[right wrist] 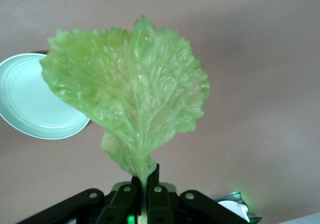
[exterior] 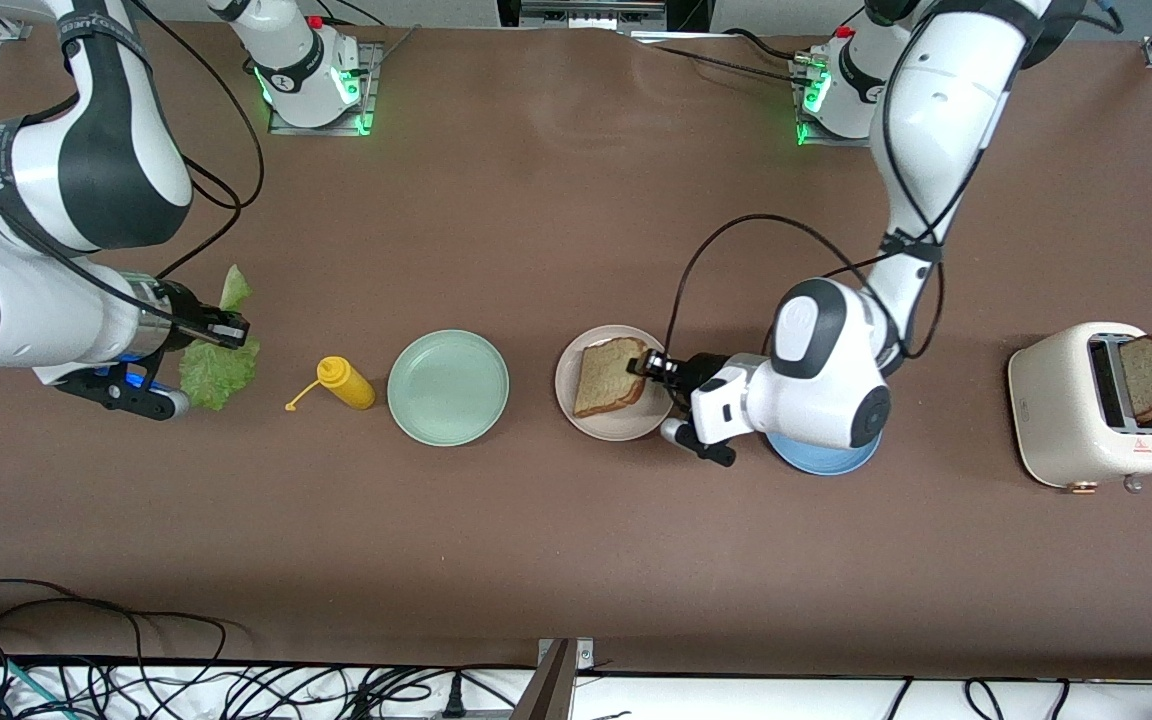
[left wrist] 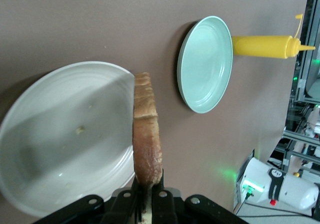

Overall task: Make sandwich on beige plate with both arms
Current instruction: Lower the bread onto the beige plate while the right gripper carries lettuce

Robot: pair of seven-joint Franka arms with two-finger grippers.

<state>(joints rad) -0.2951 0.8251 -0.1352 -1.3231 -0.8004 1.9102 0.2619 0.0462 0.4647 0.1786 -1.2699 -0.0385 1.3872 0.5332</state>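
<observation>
Left tool (exterior: 648,364) clamped on bread slice (exterior: 609,375) over beige plate (exterior: 586,423) (first layer); right tool (exterior: 228,330) clamped on lettuce (right wrist: 131,96). Next: release bread flat.

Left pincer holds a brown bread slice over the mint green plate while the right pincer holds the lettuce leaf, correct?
Not quite: the left pincer holds the brown bread slice over the round beige plate, as the left wrist view shows. The right pincer does hold the green lettuce leaf.

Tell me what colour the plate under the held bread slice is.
Pale beige; the beige plate shows best in the front view, under the bread slice.
</observation>
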